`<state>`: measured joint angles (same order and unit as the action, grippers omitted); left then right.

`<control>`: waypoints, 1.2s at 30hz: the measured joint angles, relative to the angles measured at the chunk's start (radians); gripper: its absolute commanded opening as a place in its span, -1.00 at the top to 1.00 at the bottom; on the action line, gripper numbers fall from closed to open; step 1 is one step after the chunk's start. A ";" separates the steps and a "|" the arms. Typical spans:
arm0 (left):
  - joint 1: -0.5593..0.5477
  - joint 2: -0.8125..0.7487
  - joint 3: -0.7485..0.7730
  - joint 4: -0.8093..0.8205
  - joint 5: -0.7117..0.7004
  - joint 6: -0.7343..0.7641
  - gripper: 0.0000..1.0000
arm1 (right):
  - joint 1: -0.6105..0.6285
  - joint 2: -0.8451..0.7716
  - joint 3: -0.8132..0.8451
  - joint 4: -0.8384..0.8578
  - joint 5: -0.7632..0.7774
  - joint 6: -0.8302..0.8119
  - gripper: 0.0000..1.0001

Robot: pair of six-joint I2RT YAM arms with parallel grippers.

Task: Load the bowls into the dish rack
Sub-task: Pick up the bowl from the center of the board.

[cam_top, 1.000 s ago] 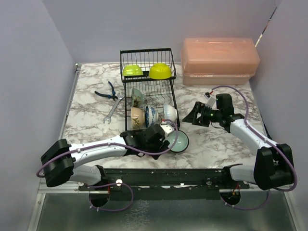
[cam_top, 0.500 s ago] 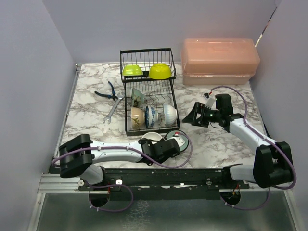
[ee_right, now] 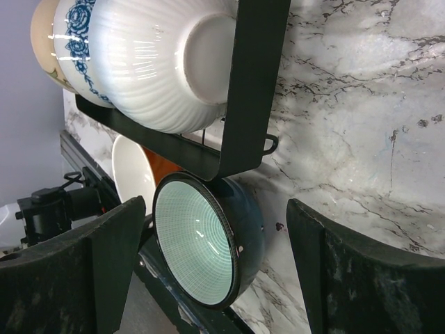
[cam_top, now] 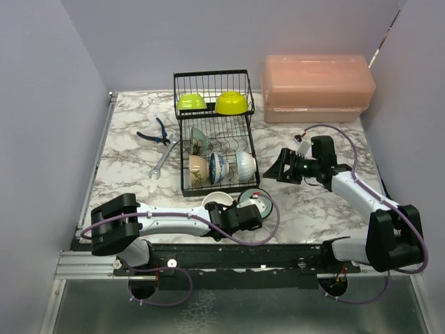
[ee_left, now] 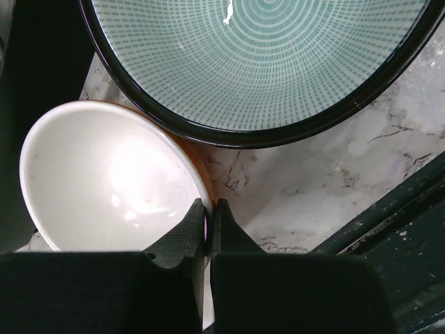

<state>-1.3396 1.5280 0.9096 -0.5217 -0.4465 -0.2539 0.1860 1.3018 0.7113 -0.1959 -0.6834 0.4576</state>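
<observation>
Left gripper point(ee_left: 208, 221): clamps the rim of the small orange bowl point(ee_left: 104, 174), white inside, on the table point(cam_top: 125, 153) just in front of the dish rack point(cam_top: 212, 90). Right gripper point(cam_top: 281, 167): spread wide, empty, to the right of the rack. Bowls counted: eight. Upper basket: holds two yellow-green bowls point(cam_top: 191, 102), side by side. Lower tier: holds four on edge in the slots, namely a plant-patterned bowl point(cam_top: 198, 141), a beige-patterned bowl point(cam_top: 198, 169), a blue-patterned bowl point(cam_top: 217, 167) and a white ribbed bowl point(cam_top: 245, 163). On the marble: two, the orange one and a pale teal bowl point(ee_left: 264, 62), dark outside, just beside it. Also logged: one pink lidded box point(cam_top: 316, 87), one pair of pliers point(cam_top: 156, 132), one wrench point(cam_top: 161, 164).
</observation>
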 measured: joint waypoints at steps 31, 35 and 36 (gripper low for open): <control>0.230 -0.390 -0.045 0.426 0.472 -0.229 1.00 | 0.000 -0.089 0.006 -0.017 -0.060 -0.026 -0.99; 0.373 -0.421 -0.136 0.621 0.601 -0.325 1.00 | 0.000 -0.099 0.023 -0.033 -0.067 -0.039 -0.99; 0.402 -0.425 -0.158 0.672 0.626 -0.356 1.00 | 0.000 -0.103 0.030 -0.034 -0.068 -0.040 -0.99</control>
<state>-0.9371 1.1027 0.7517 0.1505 0.1791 -0.6102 0.1860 1.1992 0.7410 -0.2302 -0.7513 0.4171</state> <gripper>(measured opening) 0.022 0.995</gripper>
